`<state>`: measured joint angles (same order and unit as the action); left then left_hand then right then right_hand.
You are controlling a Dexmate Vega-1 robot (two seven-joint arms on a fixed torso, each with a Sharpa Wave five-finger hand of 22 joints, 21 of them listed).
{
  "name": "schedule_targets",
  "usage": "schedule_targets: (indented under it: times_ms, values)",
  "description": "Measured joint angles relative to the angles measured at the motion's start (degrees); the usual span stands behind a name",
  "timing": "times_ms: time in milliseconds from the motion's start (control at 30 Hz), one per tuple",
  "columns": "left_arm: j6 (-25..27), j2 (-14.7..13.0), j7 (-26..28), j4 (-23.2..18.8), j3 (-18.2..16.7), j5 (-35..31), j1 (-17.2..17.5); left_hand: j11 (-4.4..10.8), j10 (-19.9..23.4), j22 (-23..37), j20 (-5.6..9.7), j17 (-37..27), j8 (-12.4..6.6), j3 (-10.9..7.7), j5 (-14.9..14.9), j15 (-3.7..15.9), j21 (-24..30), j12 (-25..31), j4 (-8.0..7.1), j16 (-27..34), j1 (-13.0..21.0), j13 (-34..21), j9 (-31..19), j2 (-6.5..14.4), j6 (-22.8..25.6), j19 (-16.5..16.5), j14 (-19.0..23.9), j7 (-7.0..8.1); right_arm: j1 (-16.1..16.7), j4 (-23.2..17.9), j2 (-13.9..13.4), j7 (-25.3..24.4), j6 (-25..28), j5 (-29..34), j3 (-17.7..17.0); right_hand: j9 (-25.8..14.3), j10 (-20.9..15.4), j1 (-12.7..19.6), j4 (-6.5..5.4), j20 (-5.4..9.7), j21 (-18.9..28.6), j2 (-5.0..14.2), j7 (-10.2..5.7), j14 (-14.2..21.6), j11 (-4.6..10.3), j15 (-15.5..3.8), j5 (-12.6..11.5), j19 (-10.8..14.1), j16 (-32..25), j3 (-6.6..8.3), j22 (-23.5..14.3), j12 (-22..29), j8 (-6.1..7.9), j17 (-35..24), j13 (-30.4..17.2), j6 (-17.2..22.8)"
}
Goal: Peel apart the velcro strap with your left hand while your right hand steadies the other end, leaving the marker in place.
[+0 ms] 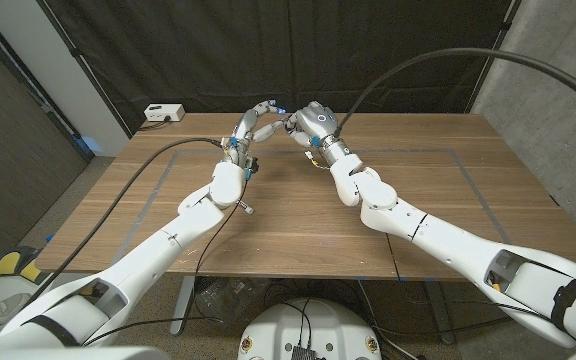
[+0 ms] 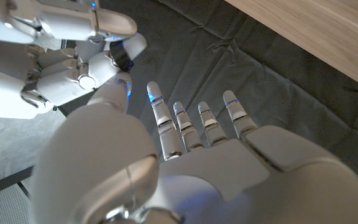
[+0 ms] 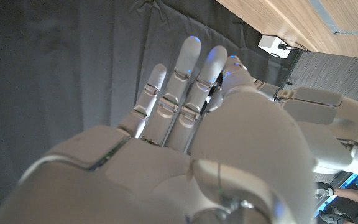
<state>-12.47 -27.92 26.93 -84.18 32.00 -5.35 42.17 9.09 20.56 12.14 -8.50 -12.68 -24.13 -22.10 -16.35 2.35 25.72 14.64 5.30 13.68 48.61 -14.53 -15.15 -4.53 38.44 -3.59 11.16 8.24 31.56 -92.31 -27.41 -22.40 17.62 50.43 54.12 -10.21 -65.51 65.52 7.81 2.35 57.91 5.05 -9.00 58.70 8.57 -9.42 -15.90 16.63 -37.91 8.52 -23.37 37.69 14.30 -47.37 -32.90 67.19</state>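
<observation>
Up over the far middle of the wooden tabletop (image 1: 438,210), two hands meet: the left hand (image 1: 251,127) and the right hand (image 1: 313,122), fingertips touching. One small dark piece (likely the velcro strap (image 2: 122,59)) shows in the left wrist view, pinched among their fingertips; the head view cannot resolve it. Each hand's other fingers (image 3: 188,78) stand straight and spread. One white box (image 1: 162,113) sits on the tabletop's far-left corner.
</observation>
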Motion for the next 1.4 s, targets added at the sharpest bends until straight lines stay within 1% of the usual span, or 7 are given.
schedule_targets:
  times_ms: [367,633,867,933,1133,1267,1400]
  values:
    - [-1.7,0.2,-0.8,1.1,-0.6,1.2,-0.2,-0.20,-0.2,0.3,-0.53,-0.2,0.89,-0.07,0.3,0.00,0.0,0.0,-0.79,0.0,0.3,-0.3,0.6,2.3,-1.8,-0.1,0.0,0.80,-0.2,1.0,0.5,-1.0,-1.1,-0.5,-0.1,0.0,-0.1,0.2,-0.08,0.02,1.4,-0.16,-0.44,0.0,0.06,0.00,-1.1,-0.6,0.2,-0.71,0.3,-0.3,-0.41,-1.1,-0.5,0.4]
    - [-3.4,0.1,-4.4,0.9,-0.9,3.9,-0.2,0.65,4.2,0.3,0.52,0.2,-0.25,-1.60,2.7,-0.10,1.0,0.4,0.27,0.3,3.2,0.2,3.3,5.1,6.9,-1.1,1.8,-2.36,-0.6,2.7,0.8,-2.3,-2.5,-0.7,-0.5,0.0,-0.1,0.2,-0.31,0.01,2.2,-0.24,-0.43,0.3,0.06,-0.29,-1.6,-0.6,0.6,-0.95,0.5,-0.3,-0.67,-1.6,-0.5,0.6]
    - [-3.6,0.9,-4.5,1.5,-1.0,4.4,-0.4,0.91,6.2,0.3,0.73,0.4,1.71,-2.28,4.9,-0.01,1.9,0.4,0.47,0.5,4.6,1.0,5.0,6.6,8.9,-2.0,3.3,3.55,-0.7,2.7,0.5,-2.8,-3.0,-0.4,-0.5,0.0,-1.0,0.3,-0.48,-0.20,3.0,-0.31,-0.52,0.3,0.17,-0.29,-2.0,-0.8,0.9,-1.11,0.8,-0.7,-0.85,-2.1,-0.3,0.7]
    - [-3.8,1.4,-4.2,2.0,-1.0,4.4,-0.6,0.88,7.0,0.3,0.31,0.4,1.89,-2.56,4.9,-0.08,2.5,0.4,0.75,0.5,5.2,1.2,5.0,7.2,10.8,-2.4,4.1,3.82,-0.8,2.7,0.4,-2.8,-3.1,-0.3,-0.5,0.0,-1.3,0.3,-0.48,-0.01,3.2,-0.31,-0.53,0.3,0.07,-0.29,-2.3,-1.1,0.9,-1.12,0.8,-0.7,-0.89,-2.4,-0.3,0.7]
    - [-3.9,2.6,-3.9,3.1,-1.2,4.5,-0.8,2.73,11.5,0.5,1.65,0.4,0.22,-2.84,5.1,-0.01,3.9,0.4,1.04,1.0,5.4,1.5,5.2,8.2,21.6,-3.7,6.6,-0.42,-0.8,2.7,0.4,-3.1,-3.5,-0.1,-0.5,0.0,-1.4,0.5,-0.33,-0.04,3.8,-0.54,-0.63,0.7,0.21,-0.33,-2.7,-1.4,1.3,-1.28,1.1,-1.0,-1.07,-2.9,-0.7,0.8]
    - [-4.9,3.5,-2.0,3.7,-1.5,5.0,-0.8,3.08,12.7,0.5,2.05,0.4,0.16,-3.32,5.1,0.07,4.4,0.4,1.02,0.9,5.9,1.4,5.2,8.7,21.4,-4.1,7.3,-0.93,-1.1,3.7,0.6,-3.7,-3.9,-0.3,-0.5,0.0,-1.6,0.8,-0.55,0.01,4.0,-0.83,-0.72,0.8,0.37,-0.37,-3.0,-1.4,1.3,-1.50,1.2,-1.1,-1.34,-3.2,-0.7,1.7]
    - [-5.0,4.2,-1.4,4.0,-1.8,5.9,-0.8,2.90,13.7,0.5,1.95,0.4,0.69,-3.32,5.1,0.00,5.1,0.9,1.03,0.9,6.2,1.1,4.9,9.0,20.7,-4.8,7.4,-3.14,-1.2,4.6,1.1,-4.7,-4.3,-0.9,-0.8,0.0,-1.6,0.8,-0.56,0.01,4.6,-0.83,-0.72,0.8,0.37,-0.38,-3.4,-1.4,1.5,-1.50,1.3,-1.5,-1.50,-3.5,-1.0,1.7]
